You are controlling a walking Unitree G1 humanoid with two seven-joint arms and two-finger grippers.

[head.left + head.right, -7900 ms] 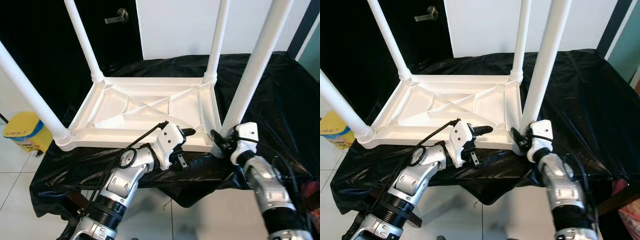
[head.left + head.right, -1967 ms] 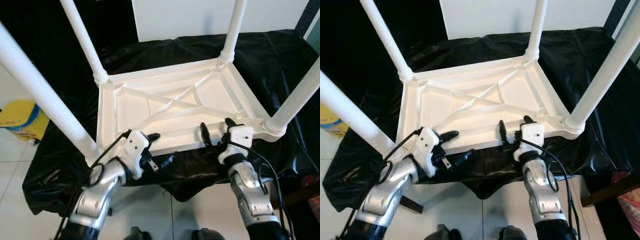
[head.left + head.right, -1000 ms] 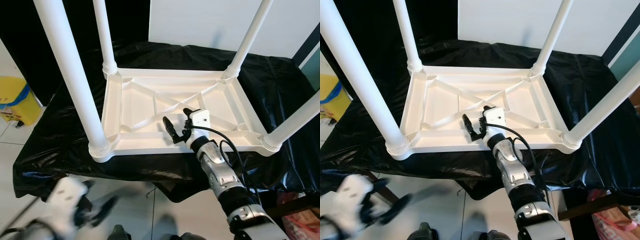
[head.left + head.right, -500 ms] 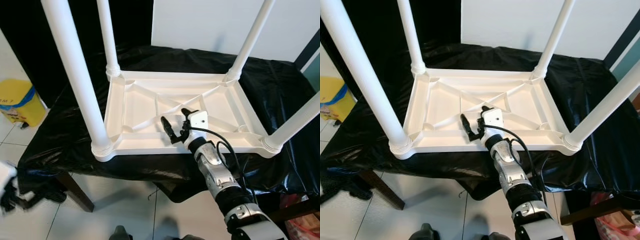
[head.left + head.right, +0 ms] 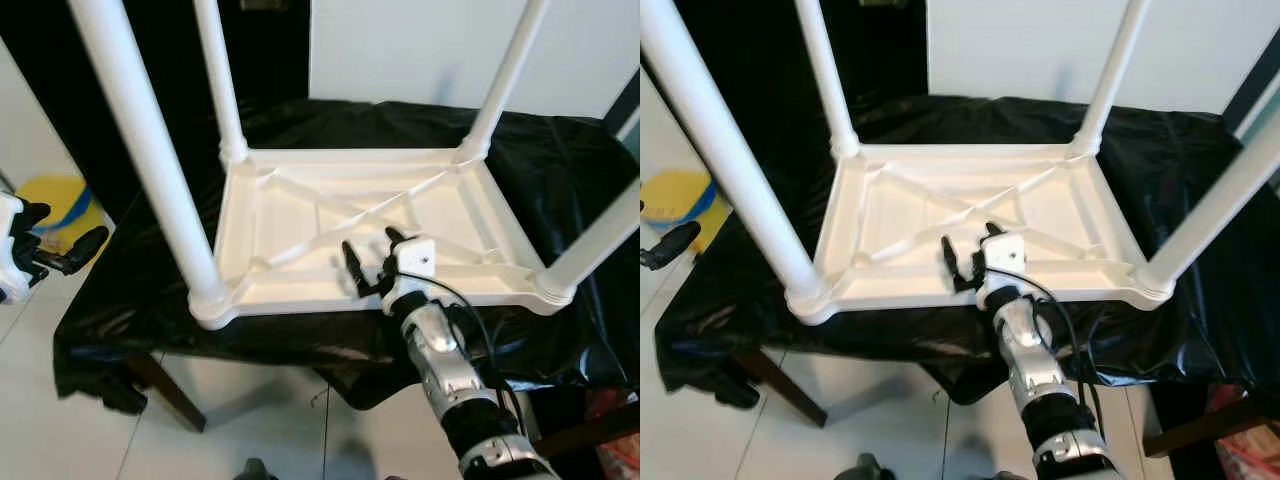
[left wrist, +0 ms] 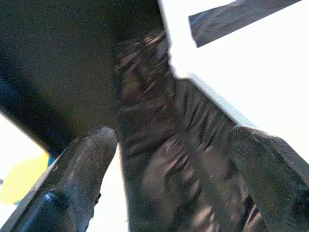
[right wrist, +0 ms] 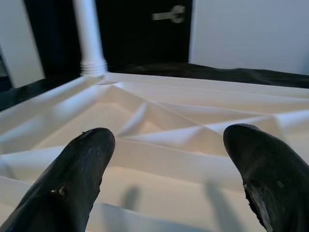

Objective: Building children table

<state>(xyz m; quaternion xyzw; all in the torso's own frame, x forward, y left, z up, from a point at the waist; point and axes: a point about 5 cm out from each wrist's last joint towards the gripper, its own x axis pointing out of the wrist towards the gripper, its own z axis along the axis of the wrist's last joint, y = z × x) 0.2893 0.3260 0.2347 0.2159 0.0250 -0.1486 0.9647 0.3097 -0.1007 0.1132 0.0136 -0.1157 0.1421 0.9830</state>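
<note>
The white children's table [image 5: 300, 215] lies upside down on a bench draped in black cloth [image 5: 130, 290]. Its legs stand up from the corners: near left [image 5: 150, 160], far left [image 5: 222, 80], far right [image 5: 505, 75], near right [image 5: 595, 240]. My right gripper [image 5: 370, 255] is open just above the table's near rim, and its wrist view shows the ribbed underside [image 7: 159, 111] between the spread fingertips [image 7: 96, 145]. My left gripper [image 5: 58, 232] is raised off the bench's left end, open and holding nothing; the black cloth [image 6: 159, 145] lies beyond its fingers.
A yellow bin [image 5: 62, 192] stands on the pale tiled floor [image 5: 60, 420] left of the bench. A dark door [image 5: 270, 50] and a white wall [image 5: 420, 50] are behind. The cloth hangs over the bench's front edge and a bench leg [image 5: 175, 395] shows beneath.
My left gripper has moved forward and slightly up at the left. The right gripper stays over the near rim. The camera has shifted slightly.
</note>
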